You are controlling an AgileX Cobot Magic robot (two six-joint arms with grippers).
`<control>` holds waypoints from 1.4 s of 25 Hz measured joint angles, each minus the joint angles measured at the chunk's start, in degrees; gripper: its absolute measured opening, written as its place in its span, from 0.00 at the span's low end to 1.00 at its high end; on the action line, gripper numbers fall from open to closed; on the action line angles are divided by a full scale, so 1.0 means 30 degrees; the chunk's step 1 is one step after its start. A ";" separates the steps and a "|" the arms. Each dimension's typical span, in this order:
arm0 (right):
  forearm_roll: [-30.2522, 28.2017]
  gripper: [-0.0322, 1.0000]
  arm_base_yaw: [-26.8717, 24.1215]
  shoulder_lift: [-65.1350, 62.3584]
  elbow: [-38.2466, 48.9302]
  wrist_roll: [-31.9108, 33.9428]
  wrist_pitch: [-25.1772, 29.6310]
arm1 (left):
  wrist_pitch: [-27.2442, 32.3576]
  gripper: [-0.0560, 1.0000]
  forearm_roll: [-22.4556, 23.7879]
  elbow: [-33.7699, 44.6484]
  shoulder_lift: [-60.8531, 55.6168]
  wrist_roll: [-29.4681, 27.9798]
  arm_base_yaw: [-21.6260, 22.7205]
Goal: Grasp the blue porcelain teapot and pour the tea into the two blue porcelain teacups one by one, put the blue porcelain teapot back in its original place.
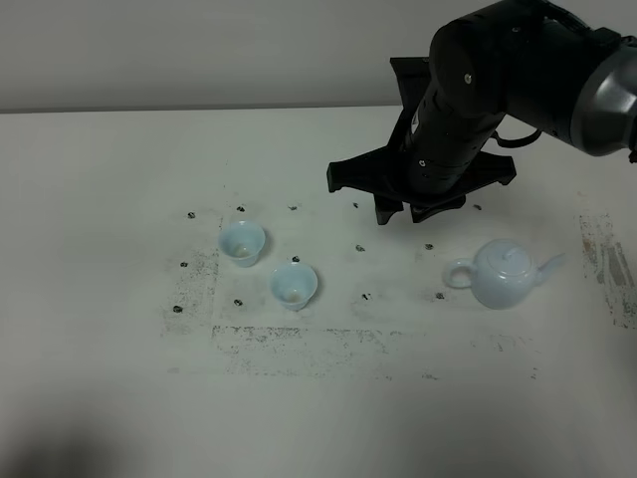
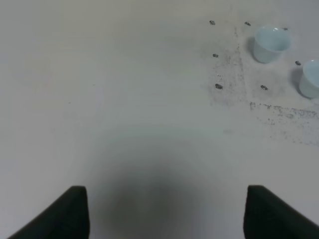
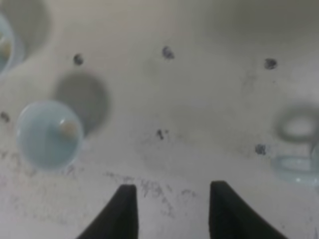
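**Right gripper [image 3: 173, 186] hanging empty, blue porcelain teapot [image 1: 506, 276] standing alone**

Black fingers of the right gripper are standing apart, with only bare, speckled table [image 1: 100, 179] showing between them, so nothing is being held. It is hovering over the stretch between pot and cups, touching neither.

To one side, the blue porcelain teapot is sitting upright on the table. Its lid is on, its handle is turned towards the cups, and it is clear of the fingers. To the other side, the two blue porcelain teacups are standing near each other: the farther teacup [image 1: 242, 242] and the nearer teacup [image 1: 295, 284]. The left gripper [image 2: 165, 188] is gaping too, over bare table well away from them.

As I am judging it, no pot is being gripped or tilted. A small pale bit is showing inside one cup in the right wrist view, but I cannot tell whether anything has been poured. So I cannot tell whether the job is lying ahead or nearly over.

Counting: one teapot, two teacups, two grippers, both empty.
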 joint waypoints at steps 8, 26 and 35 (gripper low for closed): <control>-0.0617 0.22 -0.0842 0.2122 0.0000 0.1310 -0.0588 | 0.0000 0.64 0.0000 0.0000 0.0000 0.0000 0.0000; -0.1039 0.21 -0.2050 0.3940 0.0000 0.0914 -0.1041 | 0.0000 0.64 0.0000 0.0000 0.0000 0.0000 0.0000; -0.0773 0.21 -0.2177 0.4159 0.0000 0.0591 0.0493 | 0.0000 0.64 0.0000 0.0000 0.0000 0.0000 0.0000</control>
